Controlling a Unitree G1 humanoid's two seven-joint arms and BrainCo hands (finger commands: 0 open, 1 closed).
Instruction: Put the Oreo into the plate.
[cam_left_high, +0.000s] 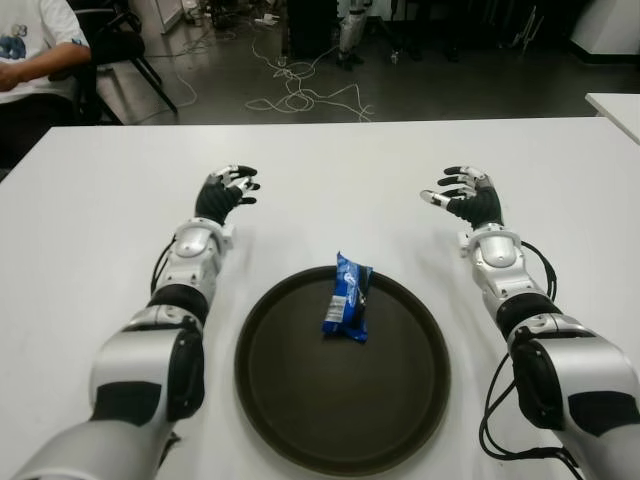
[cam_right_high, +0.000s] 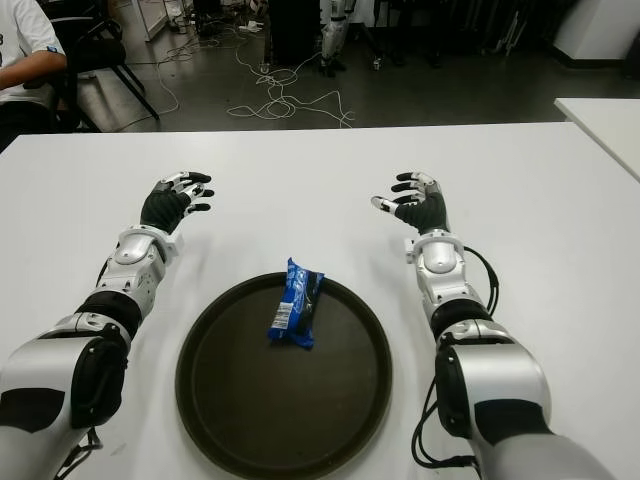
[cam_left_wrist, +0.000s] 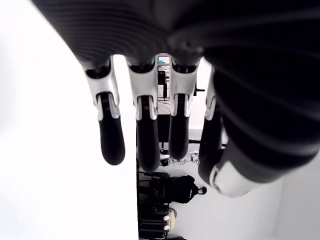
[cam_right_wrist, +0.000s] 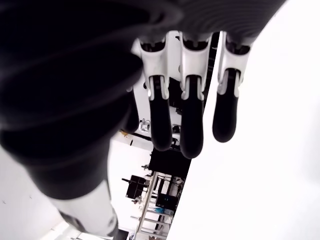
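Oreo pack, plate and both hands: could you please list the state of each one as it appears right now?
Oreo pack: sealed, lying flat inside the plate, near its far rim.
Plate: dark, round, upright on the white table, holding only the pack.
Left hand: open, fingers spread, holding nothing, over the table left of the plate.
Right hand: open, fingers spread, holding nothing, over the table right of the plate.
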